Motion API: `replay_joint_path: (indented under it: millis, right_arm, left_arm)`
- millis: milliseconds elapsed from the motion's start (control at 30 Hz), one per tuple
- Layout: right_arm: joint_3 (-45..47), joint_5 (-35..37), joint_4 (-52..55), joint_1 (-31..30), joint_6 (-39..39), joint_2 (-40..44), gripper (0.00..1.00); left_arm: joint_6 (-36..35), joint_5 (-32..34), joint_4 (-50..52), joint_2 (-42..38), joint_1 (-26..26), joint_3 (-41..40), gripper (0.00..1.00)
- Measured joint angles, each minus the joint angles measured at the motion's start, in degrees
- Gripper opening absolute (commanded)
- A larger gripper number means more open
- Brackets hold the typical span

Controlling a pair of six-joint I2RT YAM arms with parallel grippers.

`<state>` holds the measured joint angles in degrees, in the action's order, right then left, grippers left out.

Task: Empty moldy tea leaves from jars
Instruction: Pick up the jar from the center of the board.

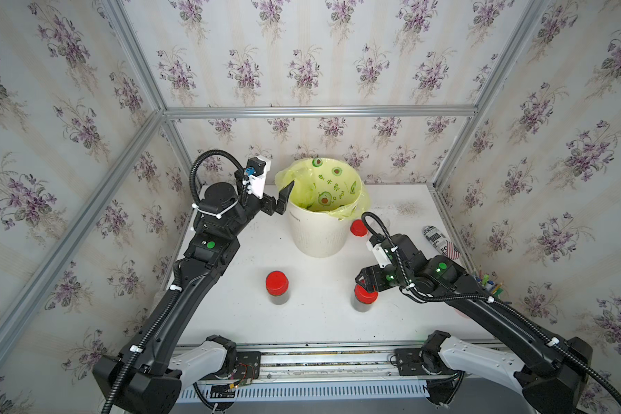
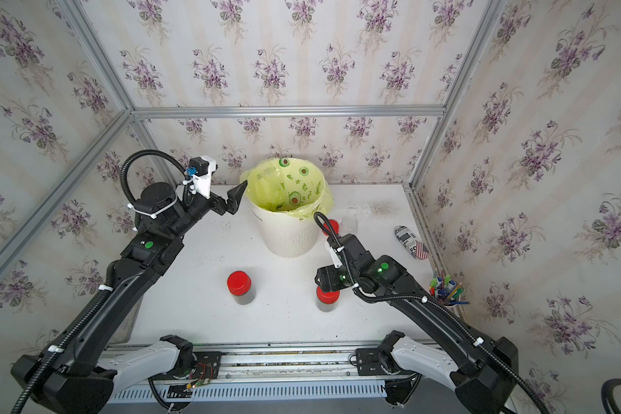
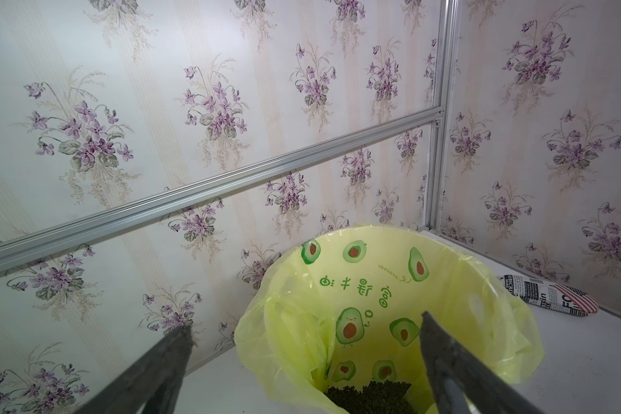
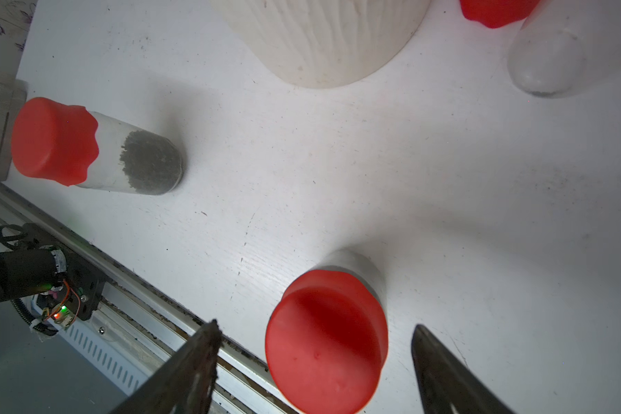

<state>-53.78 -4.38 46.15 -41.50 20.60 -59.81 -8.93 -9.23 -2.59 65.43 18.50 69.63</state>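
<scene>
Tea leaves (image 3: 370, 394) lie in a dark heap at the bottom of the yellow-green liner (image 3: 456, 286) (printed with avocados) in the white bin (image 1: 316, 240), which stands at the back of the white surface (image 1: 319, 322). The left hand (image 3: 303, 324) hangs at the bin's rim on its left side, its fingers spread wide and holding nothing. Nearer the front, two capped jars stand upright and well apart: the left jar (image 1: 277, 288), with a dark mass of leaves in its lower part in the right wrist view, and the right jar (image 1: 363, 301). The right hand (image 4: 315, 325) is at the right jar's red lid (image 4: 327, 340), fingers open to either side of it with a gap on each side, gripping nothing. Beside the bin an empty jar (image 2: 349, 225) stands uncapped, a loose red lid (image 2: 332, 227) next to it. A newsprint pouch (image 1: 440, 242) lies at the right edge, with a cup of pens (image 2: 447, 286) nearer the front.
</scene>
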Motion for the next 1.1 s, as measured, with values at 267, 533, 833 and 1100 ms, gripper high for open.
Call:
replay_joint_path:
  millis: [267,533,833,1100]
  right_arm:
    - [1.66,3.32,0.61,-4.07,3.78,-1.14,0.82]
    - [3.06,5.77,0.98,-6.64,6.14,-3.5,0.82]
    - [4.31,8.02,0.79,-7.96,7.74,-5.16,0.82]
    - [4.96,9.88,-1.33,-8.37,8.61,-6.69,0.81]
  left_arm:
    - [-0.52,0.07,0.02,-0.11,0.28,-0.04,1.0]
    - [-1.03,0.17,0.02,-0.31,0.63,-0.35,1.0]
    - [-1.33,0.24,0.04,-0.63,0.85,-0.57,1.0]
    - [-1.49,0.42,0.02,-0.63,1.07,-0.61,1.0]
